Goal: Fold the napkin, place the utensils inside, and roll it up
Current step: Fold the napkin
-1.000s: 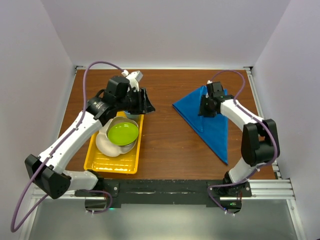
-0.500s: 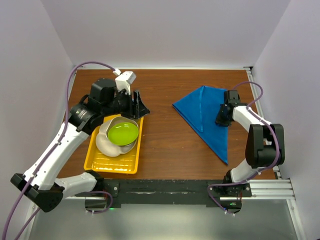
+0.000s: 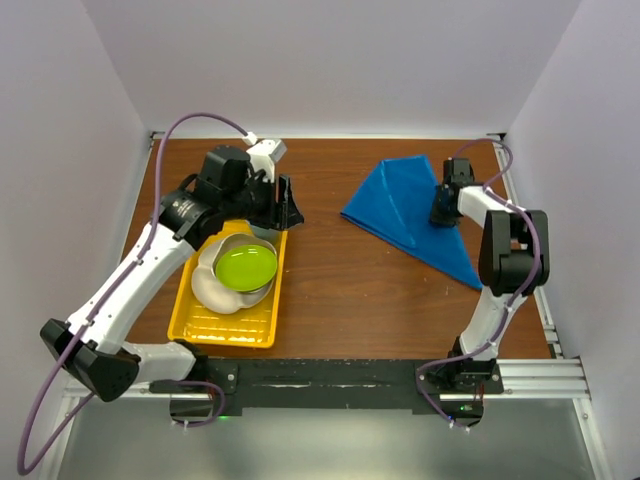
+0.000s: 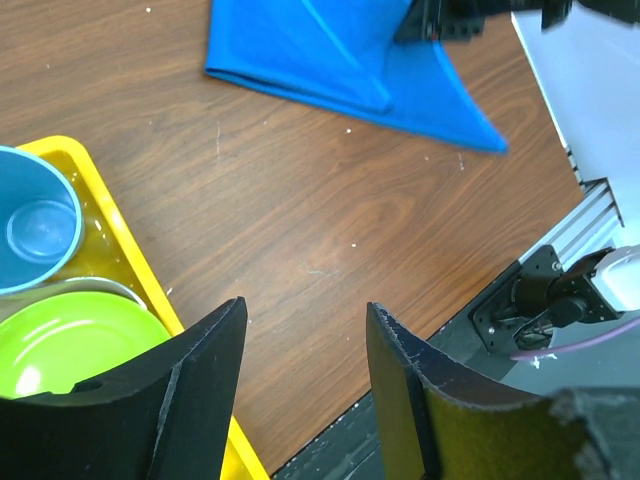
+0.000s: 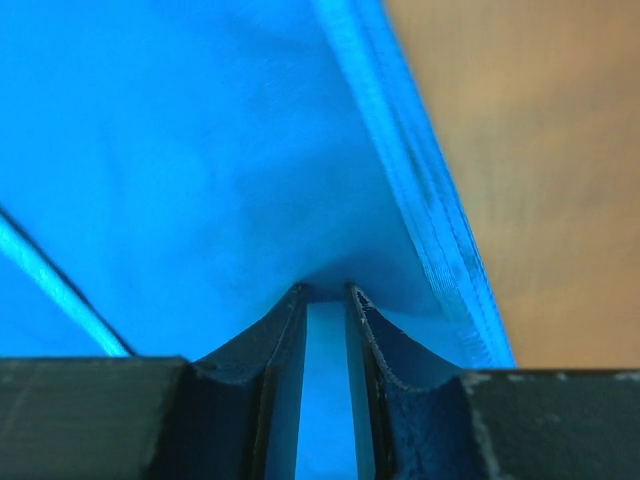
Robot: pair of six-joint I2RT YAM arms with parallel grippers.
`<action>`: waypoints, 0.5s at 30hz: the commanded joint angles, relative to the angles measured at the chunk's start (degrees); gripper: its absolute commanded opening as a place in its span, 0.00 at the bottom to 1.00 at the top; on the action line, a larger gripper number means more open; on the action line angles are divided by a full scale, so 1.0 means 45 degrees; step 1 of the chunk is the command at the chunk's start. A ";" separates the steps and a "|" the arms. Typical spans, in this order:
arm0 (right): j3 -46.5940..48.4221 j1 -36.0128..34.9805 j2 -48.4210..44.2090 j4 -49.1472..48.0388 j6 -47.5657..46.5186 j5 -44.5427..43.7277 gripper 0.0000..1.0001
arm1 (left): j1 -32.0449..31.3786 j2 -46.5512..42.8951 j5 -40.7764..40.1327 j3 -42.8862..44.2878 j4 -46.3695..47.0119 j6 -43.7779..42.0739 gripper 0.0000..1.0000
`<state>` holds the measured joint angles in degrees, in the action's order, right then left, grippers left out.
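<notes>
Fold of bright blue soft cloth napkin [image 5: 200,150] pinched between the nearly closed jaws of the right gripper [image 5: 325,295]. Black fingers [image 5: 255,340] pressed down into the fabric, with the stitched hem just to their right and bare wood beyond it. From above, right gripper [image 3: 443,208] set on the napkin [image 3: 400,205] close to its right-hand edge, toward the far right of the brown wood-grain table [image 3: 330,280]. Napkin folded to a rough triangle and lying flat on the wood, one layer lapped over another along a diagonal crease, one long tip pointing to the near right.

Jaws of the left gripper [image 4: 305,310] spread wide, nothing between them, held in the air over bare wood just beside the rim of the yellow plastic tray [image 4: 130,250]. Inside the tray, a round lime-green plate [image 4: 70,350] and, at the far end, a small light-blue cup [image 4: 35,230]. Left gripper [image 3: 287,205] well apart from the napkin, across the middle of the table.
</notes>
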<state>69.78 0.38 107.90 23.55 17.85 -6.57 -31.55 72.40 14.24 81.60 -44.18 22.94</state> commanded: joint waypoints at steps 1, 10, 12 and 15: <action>0.2179 0.0247 0.1489 -0.0064 -0.2051 -0.0629 0.29 | 0.0058 -0.0054 -0.0215 0.0655 -0.0025 -0.0371 0.56; 0.1666 0.0539 -0.1860 0.2364 0.0621 -0.0787 0.71 | 0.0058 -0.1944 -0.0372 -0.0281 0.0169 -0.0488 0.58; 0.0513 0.0929 -0.2490 0.2345 0.1150 -0.0689 0.75 | 0.0058 -0.2337 -0.0352 -0.0672 0.0209 -0.0430 0.58; -0.0990 0.1904 -0.3700 0.1996 0.2009 0.0032 0.77 | -0.0059 -0.2962 -0.0526 -0.0927 0.0209 -0.0391 0.59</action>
<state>72.25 4.05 96.75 31.64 20.03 -8.69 -31.55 62.50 12.91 78.81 -44.60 22.28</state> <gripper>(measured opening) 0.762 0.585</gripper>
